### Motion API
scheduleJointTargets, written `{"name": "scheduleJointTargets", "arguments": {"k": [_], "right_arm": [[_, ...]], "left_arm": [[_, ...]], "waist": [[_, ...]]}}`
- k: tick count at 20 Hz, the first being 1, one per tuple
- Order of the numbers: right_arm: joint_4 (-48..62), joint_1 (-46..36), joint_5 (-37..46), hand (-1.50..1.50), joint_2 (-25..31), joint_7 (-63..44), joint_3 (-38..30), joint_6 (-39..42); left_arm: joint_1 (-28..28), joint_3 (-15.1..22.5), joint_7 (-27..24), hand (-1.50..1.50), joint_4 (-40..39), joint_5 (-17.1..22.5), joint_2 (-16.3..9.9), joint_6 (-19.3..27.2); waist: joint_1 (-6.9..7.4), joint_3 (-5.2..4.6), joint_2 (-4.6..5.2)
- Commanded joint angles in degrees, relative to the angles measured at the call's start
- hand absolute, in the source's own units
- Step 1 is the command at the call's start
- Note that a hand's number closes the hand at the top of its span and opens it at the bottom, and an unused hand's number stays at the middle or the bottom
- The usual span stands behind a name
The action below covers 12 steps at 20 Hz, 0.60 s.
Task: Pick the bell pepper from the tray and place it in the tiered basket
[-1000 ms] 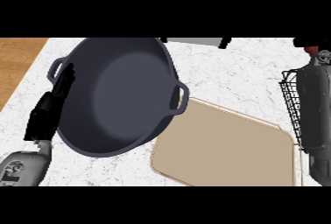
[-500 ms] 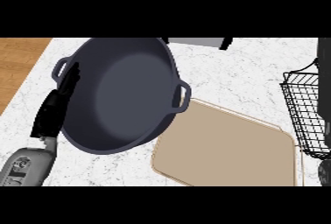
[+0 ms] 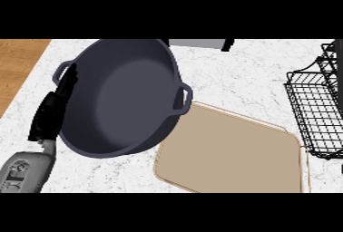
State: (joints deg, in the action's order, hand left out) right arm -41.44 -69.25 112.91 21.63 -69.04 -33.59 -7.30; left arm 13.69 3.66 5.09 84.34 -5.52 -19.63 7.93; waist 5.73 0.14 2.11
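Note:
The beige tray [image 3: 234, 154] lies on the white marble counter at lower centre with nothing on it. The black wire tiered basket [image 3: 315, 113] stands at the right edge, partly cut off. No bell pepper shows in the head view. My left hand [image 3: 52, 111] rests with straight fingers along the left rim of a large dark pan [image 3: 120, 99], and its grey forearm [image 3: 23, 170] comes in from the lower left. My right hand does not show.
The big dark two-handled pan tilts over the counter's left half, and its right handle reaches the tray's upper left corner. A wooden surface [image 3: 20, 59] borders the counter at upper left. A dark and grey object [image 3: 201, 44] sits at the top edge.
The black right hand with something red, at the upper right a second ago, has left the view. More of the wire basket now shows. The left hand has barely moved.

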Motion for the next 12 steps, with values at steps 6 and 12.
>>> {"name": "scheduleJointTargets", "arguments": {"k": [6, 12], "right_arm": [[9.8, -0.3, 8.6, 1.50, 4.8, -12.6, -3.6, 8.6], [10.0, 0.1, 8.9, 1.50, 2.9, -11.5, -6.1, 8.5]], "left_arm": [[-3.5, -1.0, -1.1, 0.00, 0.0, 0.8, -0.1, -0.8], [-3.2, -2.0, -2.6, 0.00, -3.8, -0.4, 0.7, 0.3]], "waist": [[-1.55, -0.19, -0.65], [-4.08, -0.19, -1.28]]}}
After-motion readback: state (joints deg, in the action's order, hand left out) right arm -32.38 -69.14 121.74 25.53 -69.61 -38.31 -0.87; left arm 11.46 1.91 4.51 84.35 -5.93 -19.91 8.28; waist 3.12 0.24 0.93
